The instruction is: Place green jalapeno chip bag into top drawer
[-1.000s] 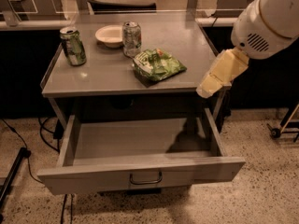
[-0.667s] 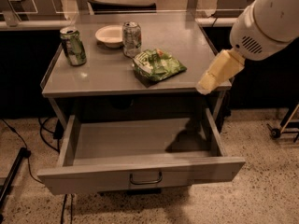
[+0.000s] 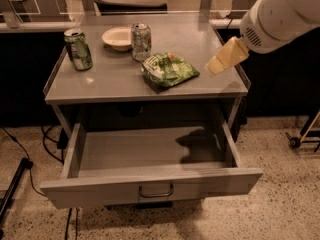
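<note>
Gripper (image 3: 214, 69) above the table's (image 3: 105, 81) right edge, just right of the bag (image 3: 169, 70), not touching; its opening I cannot tell; bag lies on the table; drawer (image 3: 150, 183) open below. Risk, as I judge it: a shallow pinch slips off the crinkled foil; a sideways approach shoves the bag toward the can (image 3: 141, 41).

Chip bag (image 3: 168, 70) on tbl (image 3: 110, 81) nr gripper (image 3: 214, 68); drawer (image 3: 100, 190) open

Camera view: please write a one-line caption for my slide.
The gripper hovers to the right of the green jalapeno chip bag on the tabletop; the top drawer stands open below.
</note>
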Controlling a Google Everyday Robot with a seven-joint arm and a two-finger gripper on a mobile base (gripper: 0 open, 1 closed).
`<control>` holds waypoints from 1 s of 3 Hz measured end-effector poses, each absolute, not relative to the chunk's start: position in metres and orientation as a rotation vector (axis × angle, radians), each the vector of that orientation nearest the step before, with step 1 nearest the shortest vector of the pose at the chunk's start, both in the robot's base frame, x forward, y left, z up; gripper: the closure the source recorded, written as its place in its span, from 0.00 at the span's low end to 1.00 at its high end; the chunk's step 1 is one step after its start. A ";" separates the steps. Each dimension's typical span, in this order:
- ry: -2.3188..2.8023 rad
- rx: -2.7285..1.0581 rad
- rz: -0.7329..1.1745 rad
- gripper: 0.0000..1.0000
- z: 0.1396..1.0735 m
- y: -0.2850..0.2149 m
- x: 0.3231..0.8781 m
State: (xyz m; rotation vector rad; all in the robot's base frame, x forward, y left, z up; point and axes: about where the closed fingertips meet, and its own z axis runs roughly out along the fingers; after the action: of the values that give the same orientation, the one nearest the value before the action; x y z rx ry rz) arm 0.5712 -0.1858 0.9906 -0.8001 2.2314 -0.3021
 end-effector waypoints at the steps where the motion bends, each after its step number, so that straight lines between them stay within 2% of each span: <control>1: 2.222 -0.504 -0.151 0.00 0.988 -0.199 0.606; 2: 2.171 -0.402 0.034 0.00 0.984 -0.195 0.633; 3: 2.168 -0.395 0.064 0.00 0.984 -0.190 0.633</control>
State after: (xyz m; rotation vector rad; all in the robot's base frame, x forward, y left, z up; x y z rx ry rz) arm 0.6329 -0.1900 0.9843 -0.3954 2.1682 0.0643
